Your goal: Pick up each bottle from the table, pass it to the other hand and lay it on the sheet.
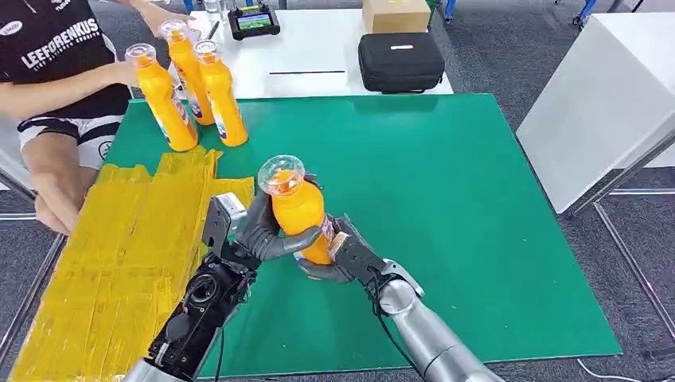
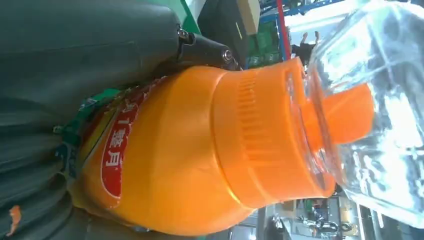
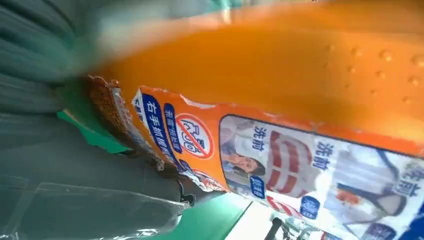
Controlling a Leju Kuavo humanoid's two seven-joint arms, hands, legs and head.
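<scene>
We note both hands, left hand [image 1: 267, 231] and right hand [image 1: 338, 256], gripping one bottle [image 1: 298, 208] upright (fingers wrapped round it); three bottles [image 1: 191, 91] and a person's arm [image 1: 64, 83] stand beyond the yellow sheet [image 1: 111, 255].

Held bottle's [image 1: 297, 208] base hidden behind both robot hands.

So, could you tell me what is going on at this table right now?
Both robot hands are on one orange bottle above the green mat: the left hand wraps its middle, and the right hand grips its base. Three more bottles stand at the far corner, where a person's hand touches one. The yellow sheet lies alongside.
</scene>
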